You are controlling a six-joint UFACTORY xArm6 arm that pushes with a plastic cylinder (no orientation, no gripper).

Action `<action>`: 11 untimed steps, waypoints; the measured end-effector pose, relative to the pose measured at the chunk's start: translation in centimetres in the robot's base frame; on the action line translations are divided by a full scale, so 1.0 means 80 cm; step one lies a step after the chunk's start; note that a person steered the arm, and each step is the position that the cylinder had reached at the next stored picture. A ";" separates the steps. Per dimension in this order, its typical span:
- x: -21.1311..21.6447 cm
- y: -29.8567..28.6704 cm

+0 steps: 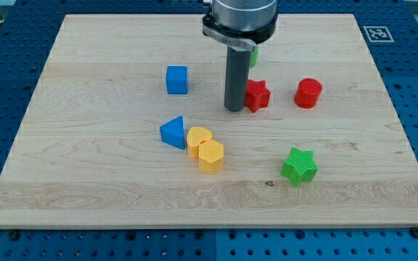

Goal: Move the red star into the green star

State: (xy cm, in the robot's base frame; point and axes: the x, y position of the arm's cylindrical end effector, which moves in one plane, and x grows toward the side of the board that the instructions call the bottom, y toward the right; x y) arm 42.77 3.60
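Note:
The red star (258,95) lies on the wooden board, right of centre. My tip (234,109) rests on the board touching or just short of the red star's left side. The green star (299,165) lies lower right, well below and to the right of the red star. The rod and arm head come down from the view's top centre.
A red cylinder (308,93) sits right of the red star. A blue cube (177,79) is upper left. A blue triangle (173,133), a yellow heart (199,138) and a yellow hexagon (210,156) cluster left of centre. A green block (253,56) peeks from behind the rod.

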 end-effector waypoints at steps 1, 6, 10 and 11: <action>-0.030 0.000; -0.102 0.093; -0.091 0.022; -0.077 0.027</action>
State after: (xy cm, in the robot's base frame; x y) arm 36.63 5.73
